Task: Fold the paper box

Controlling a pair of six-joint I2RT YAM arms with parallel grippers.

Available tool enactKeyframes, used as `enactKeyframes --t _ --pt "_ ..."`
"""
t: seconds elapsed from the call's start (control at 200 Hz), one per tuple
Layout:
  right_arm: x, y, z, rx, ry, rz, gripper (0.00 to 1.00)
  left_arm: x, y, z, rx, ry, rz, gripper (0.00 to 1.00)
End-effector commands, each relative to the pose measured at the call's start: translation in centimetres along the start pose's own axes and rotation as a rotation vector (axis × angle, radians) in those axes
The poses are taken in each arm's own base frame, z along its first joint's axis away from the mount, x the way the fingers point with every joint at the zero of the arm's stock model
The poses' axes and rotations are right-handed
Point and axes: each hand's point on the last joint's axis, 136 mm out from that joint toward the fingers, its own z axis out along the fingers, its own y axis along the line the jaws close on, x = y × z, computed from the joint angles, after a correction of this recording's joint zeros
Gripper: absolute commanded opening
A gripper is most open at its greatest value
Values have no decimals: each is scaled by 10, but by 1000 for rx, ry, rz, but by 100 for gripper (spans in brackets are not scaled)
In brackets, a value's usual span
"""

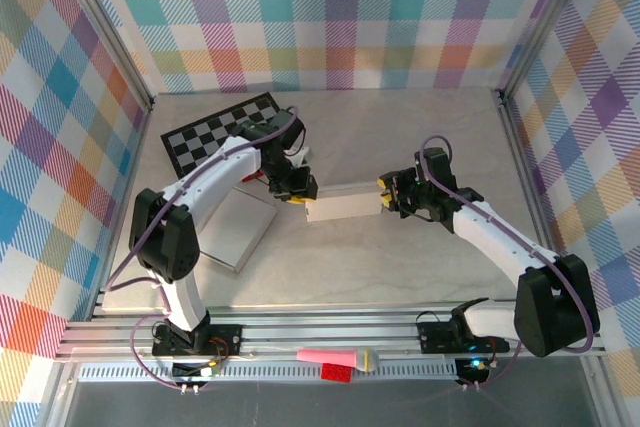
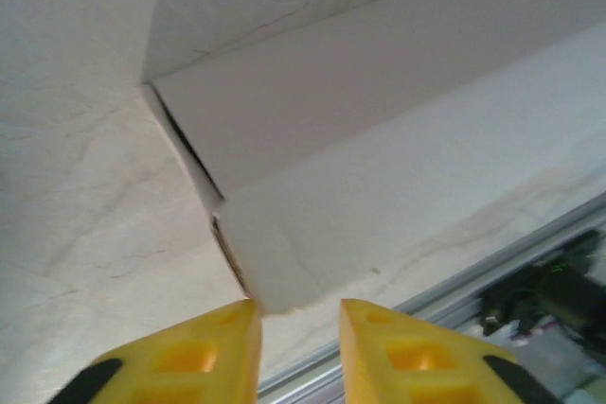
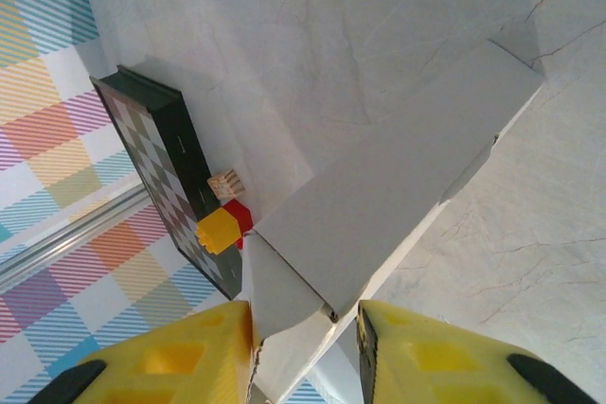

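The paper box (image 1: 345, 205) is a long white carton lying across the middle of the table between my two grippers. My left gripper (image 1: 300, 195) sits at its left end. In the left wrist view the yellow jaws (image 2: 298, 307) stand apart, with the box (image 2: 379, 167) corner just beyond the tips and nothing between them. My right gripper (image 1: 384, 199) is at the right end. In the right wrist view its jaws (image 3: 305, 307) straddle the box (image 3: 398, 196) end. A folded end flap (image 3: 284, 290) leans on the left finger, and a small gap shows at the right finger.
A black-and-white chessboard (image 1: 222, 132) lies at the back left, with a flat white box (image 1: 235, 232) in front of it. Small yellow (image 3: 217, 230), red (image 3: 239, 218) and wooden (image 3: 226, 184) blocks sit by the board. Pink and red items (image 1: 335, 359) rest on the front rail.
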Motion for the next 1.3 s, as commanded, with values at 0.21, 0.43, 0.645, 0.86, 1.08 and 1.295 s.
enactKeyframes --t 0.21,0.43,0.645,0.86,1.08,1.295 --pt "-6 -32 7 118 -14 10 33 -17 0 -25 196 -101 -205 39" --pt "-7 -34 8 138 -13 7 32 -23 8 -14 182 -98 -242 40" --pt "-7 -35 7 143 -15 7 32 -20 12 -3 194 -75 -262 35" --pt "-6 -35 7 145 -12 6 32 -13 20 5 169 -57 -266 35" --pt "-6 -36 7 153 -11 4 32 -8 29 11 134 -47 -260 31" --pt "-6 -39 7 167 -9 4 32 -4 39 16 117 -53 -266 31"
